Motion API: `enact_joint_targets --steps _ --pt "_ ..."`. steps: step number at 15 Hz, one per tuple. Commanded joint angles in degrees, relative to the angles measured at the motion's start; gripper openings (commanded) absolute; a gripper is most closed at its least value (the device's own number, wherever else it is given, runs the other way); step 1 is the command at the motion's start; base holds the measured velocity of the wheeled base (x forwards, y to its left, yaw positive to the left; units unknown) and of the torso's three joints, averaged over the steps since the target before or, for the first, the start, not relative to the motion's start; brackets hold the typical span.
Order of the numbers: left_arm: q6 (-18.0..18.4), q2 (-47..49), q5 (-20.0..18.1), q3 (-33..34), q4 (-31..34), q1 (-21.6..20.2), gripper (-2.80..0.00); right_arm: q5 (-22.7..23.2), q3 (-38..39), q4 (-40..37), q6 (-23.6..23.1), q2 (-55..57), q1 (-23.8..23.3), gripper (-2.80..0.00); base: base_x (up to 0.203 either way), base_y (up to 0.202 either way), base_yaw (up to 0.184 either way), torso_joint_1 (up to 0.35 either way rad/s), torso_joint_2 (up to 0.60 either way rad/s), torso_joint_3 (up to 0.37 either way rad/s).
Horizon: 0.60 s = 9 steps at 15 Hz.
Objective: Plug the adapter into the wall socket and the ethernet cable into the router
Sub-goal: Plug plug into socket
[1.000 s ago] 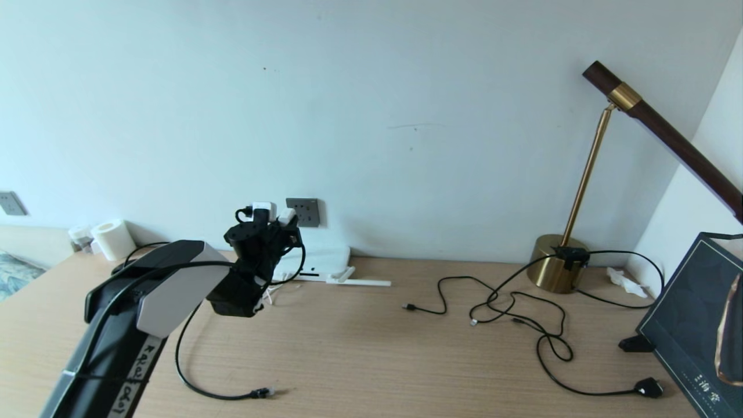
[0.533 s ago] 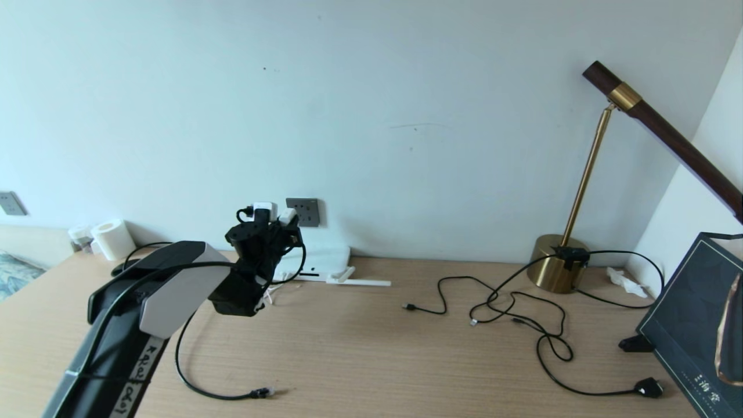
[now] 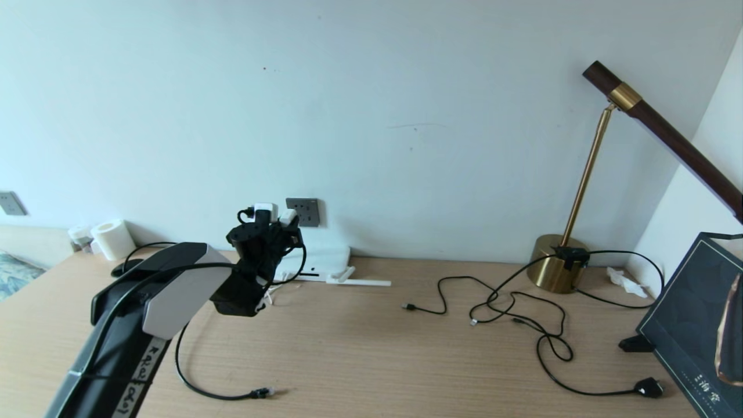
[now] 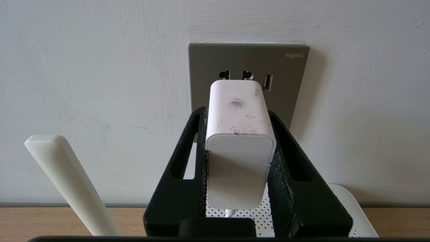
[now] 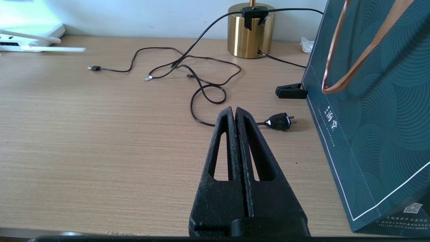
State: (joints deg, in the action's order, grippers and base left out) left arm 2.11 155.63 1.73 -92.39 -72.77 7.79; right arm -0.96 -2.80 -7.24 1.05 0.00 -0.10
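Risk: the adapter (image 4: 239, 148) looks slightly off the holes ahead; pushing misaligned could jam the prongs or twist it in the grip.
Left gripper (image 4: 235, 111): clamped narrowly on the adapter's sides.
Wall socket (image 4: 289, 80): directly ahead, close; contact unclear.
Right gripper (image 5: 235, 116): closed, empty.

My left fingers (image 4: 201, 134) are up at the back of the table (image 3: 371, 342), pressed on either side of the adapter (image 4: 239, 148), which sits just in front of the wall socket (image 4: 289, 84). The router (image 3: 325, 258) lies below it against the wall. The ethernet cable (image 3: 203, 389) runs across the table nearer me, on the left. To the right lie thin cables (image 3: 511, 313), with the lamp (image 3: 557, 270) behind them and a bag (image 3: 691, 337) at the far right. My right fingers (image 5: 235, 134) hang over the table beside that bag.
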Motion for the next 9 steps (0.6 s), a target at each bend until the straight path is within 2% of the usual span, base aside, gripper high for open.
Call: enact_joint_targets --steps 1,9 --pt "0.0 0.16 0.03 -0.33 -0.45 0.03 -2.8 0.0 -0.01 -0.05 0.01 0.0 0.01 -2.8 0.0 0.0 0.0 0.0 0.0 0.0" --pt "0.0 0.38 0.03 -1.74 0.43 0.03 -2.8 0.0 -0.01 -0.05 0.01 0.0 0.01 -2.8 0.0 0.0 0.0 0.0 0.0 0.0"
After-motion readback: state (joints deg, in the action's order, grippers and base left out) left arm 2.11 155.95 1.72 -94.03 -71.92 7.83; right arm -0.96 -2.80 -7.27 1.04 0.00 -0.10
